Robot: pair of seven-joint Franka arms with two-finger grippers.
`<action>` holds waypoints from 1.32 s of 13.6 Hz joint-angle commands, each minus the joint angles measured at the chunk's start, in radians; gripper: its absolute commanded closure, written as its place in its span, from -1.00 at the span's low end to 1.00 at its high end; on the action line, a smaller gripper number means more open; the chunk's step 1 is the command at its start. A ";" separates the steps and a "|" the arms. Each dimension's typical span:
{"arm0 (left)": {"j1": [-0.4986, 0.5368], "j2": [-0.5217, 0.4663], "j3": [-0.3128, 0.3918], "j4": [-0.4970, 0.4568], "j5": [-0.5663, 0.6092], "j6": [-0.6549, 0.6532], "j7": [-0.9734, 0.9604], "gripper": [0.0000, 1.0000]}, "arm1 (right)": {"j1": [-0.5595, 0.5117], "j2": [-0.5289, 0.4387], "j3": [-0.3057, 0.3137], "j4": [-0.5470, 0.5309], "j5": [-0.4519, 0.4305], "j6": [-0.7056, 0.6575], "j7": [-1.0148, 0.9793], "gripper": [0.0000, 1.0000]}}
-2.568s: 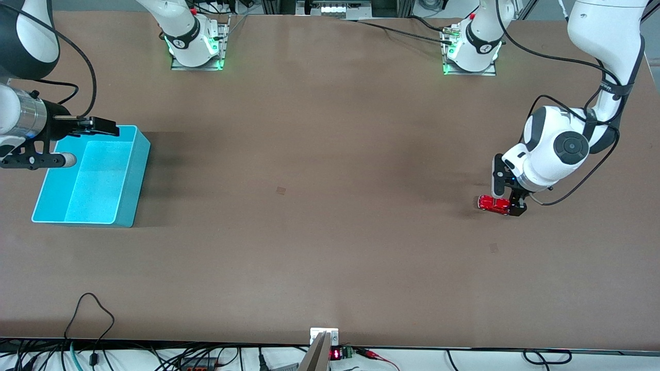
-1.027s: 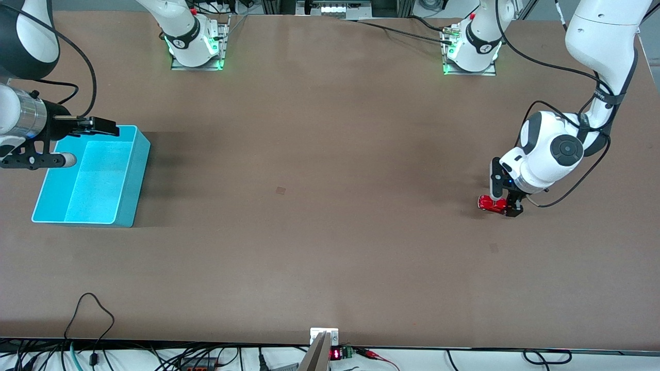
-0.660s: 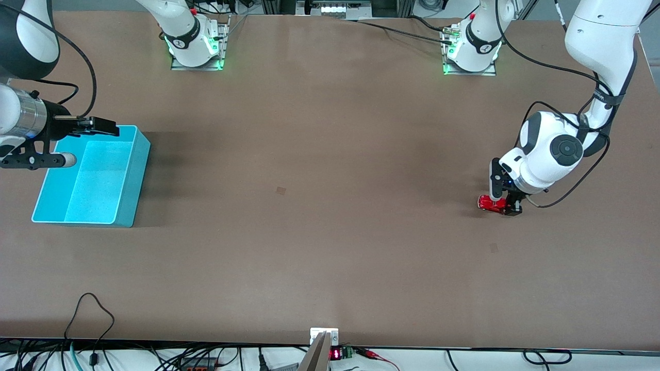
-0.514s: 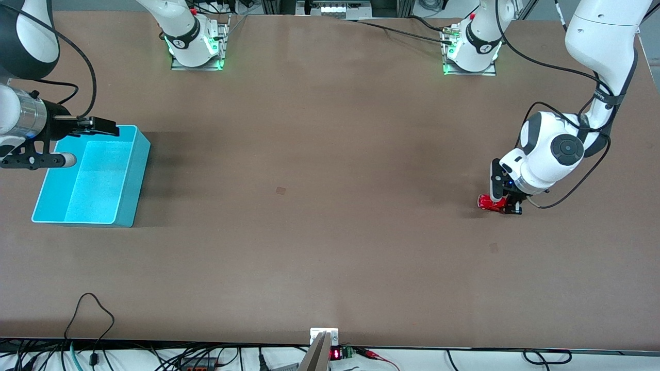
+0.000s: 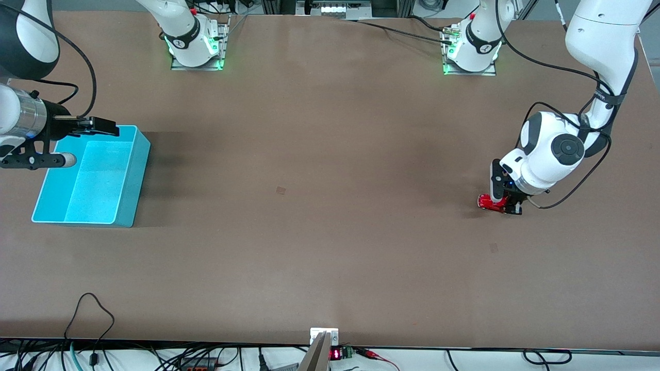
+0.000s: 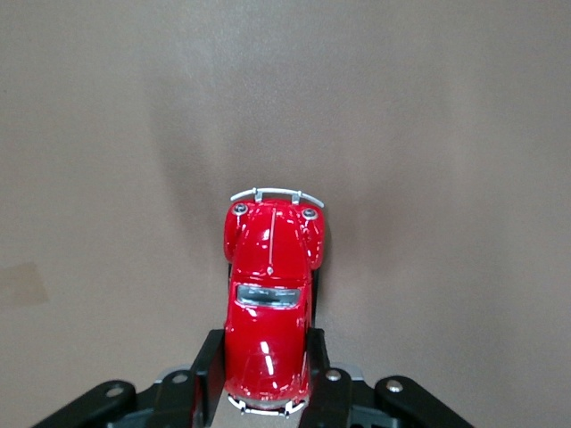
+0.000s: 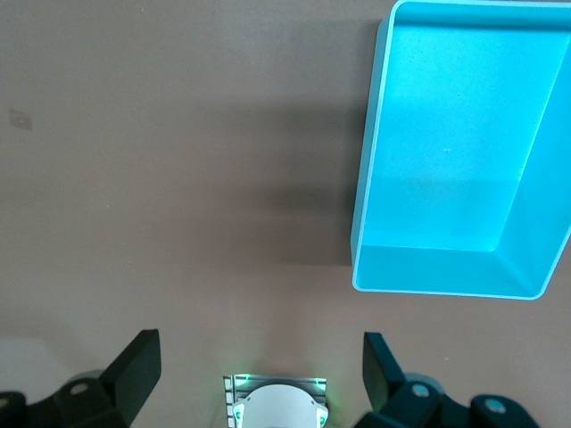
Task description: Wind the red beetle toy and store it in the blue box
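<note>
- The left claw (image 5: 502, 204) is down at the table (image 5: 319, 206) toward the left arm's end, clamped narrow on the red beetle toy (image 5: 489, 203); the left wrist view shows the fingers (image 6: 207, 357) pressing the flanks of the car's rear half, the nose poking out free.
- The toy looks to be sitting on the table with its wheels down, well apart from the blue box (image 5: 87, 178), which stands at the right arm's end.
- The right claw (image 7: 259, 370) hangs spread wide and holding nothing over the table just beside the box; that arm is waiting.
- What could go wrong, to my eye: the grip is on glossy, rounded bodywork, so the car could squirt out forward or twist when it is dragged back to wind it.
- If the claw presses too lightly the wheels may skid instead of turning, and the spring would not load.
- Once wound, a loose hold would let the wheels bite the table and send the car rolling off.
- The carry to the box crosses nearly the whole table; a slip there drops the toy short.
- The box walls are thin, so a clipped rim could shove it.
- Count: one toy car, one box, two arms, two claws.
</note>
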 commanded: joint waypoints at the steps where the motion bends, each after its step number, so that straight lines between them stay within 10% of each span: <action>1: 0.012 0.002 -0.009 -0.014 0.002 -0.015 -0.055 0.29 | -0.003 0.007 -0.002 0.021 0.004 -0.021 -0.014 -1.00; 18: 0.048 0.026 -0.007 -0.012 0.036 -0.021 -0.037 0.31 | -0.003 0.007 -0.002 0.021 0.004 -0.021 -0.016 -1.00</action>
